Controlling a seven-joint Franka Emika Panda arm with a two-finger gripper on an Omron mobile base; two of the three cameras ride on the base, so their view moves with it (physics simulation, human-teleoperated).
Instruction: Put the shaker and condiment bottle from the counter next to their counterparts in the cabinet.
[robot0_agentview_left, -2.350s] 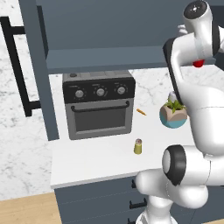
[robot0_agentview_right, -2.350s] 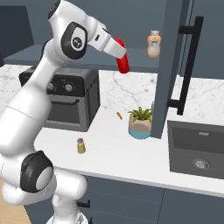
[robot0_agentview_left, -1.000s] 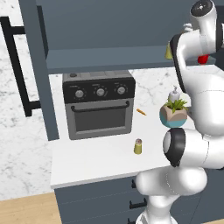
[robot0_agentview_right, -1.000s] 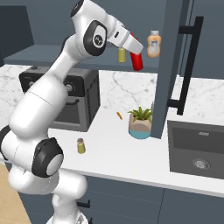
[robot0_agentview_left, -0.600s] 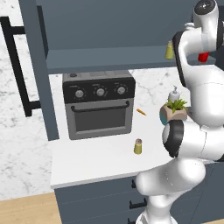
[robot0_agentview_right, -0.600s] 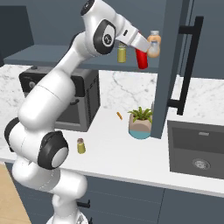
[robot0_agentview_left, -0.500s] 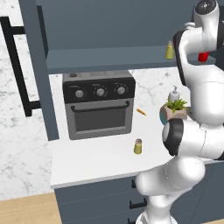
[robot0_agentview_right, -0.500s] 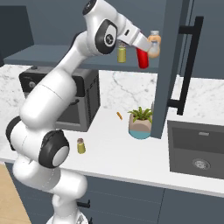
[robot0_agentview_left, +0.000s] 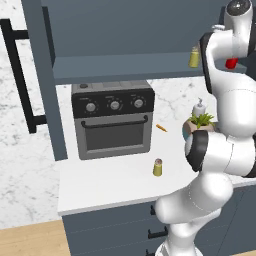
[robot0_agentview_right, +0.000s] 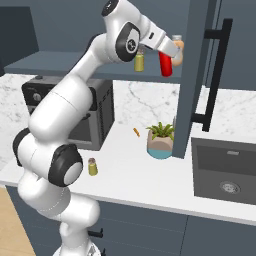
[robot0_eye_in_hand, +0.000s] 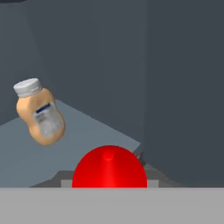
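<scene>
**Red bottle in the grip, raised to the cabinet shelf**

You are looking at the gripper (robot0_agentview_right: 169, 56) holding the condiment bottle (robot0_agentview_right: 165, 65); the jaws are standing well apart, clamped on the bottle's upper part, and the red body is hanging below them. In the hand view the condiment bottle (robot0_eye_in_hand: 109, 167) is sitting directly ahead of the jaws as a smooth, glossy red dome with a small point at its middle. From the left base view only a red patch of the condiment bottle (robot0_agentview_left: 231, 63) is showing past the arm.

Count, as seen now:
- Red squeeze bottles: one, in the jaws.
- Tan-orange bottles: one (robot0_eye_in_hand: 40, 114), waisted, pale ribbed cap, a small label on its front, standing on the shelf just beyond the jaws and to one side; it is appearing tilted because the hand is rolled. In the right base view this tan-orange bottle (robot0_agentview_right: 177, 48) is sitting right behind the gripper.
- Olive-yellow shakers with grey domed caps: two. One twin shaker (robot0_agentview_right: 139, 61) is standing on the shelf of the cabinet (robot0_agentview_right: 55, 64), near the jaws on their arm side. The other shaker (robot0_agentview_right: 92, 166) is standing far below the jaws on the counter (robot0_agentview_right: 150, 176), a flat white slab.

Both shakers are short, matte cylinders. The cabinet is plain dark blue-grey.
</scene>
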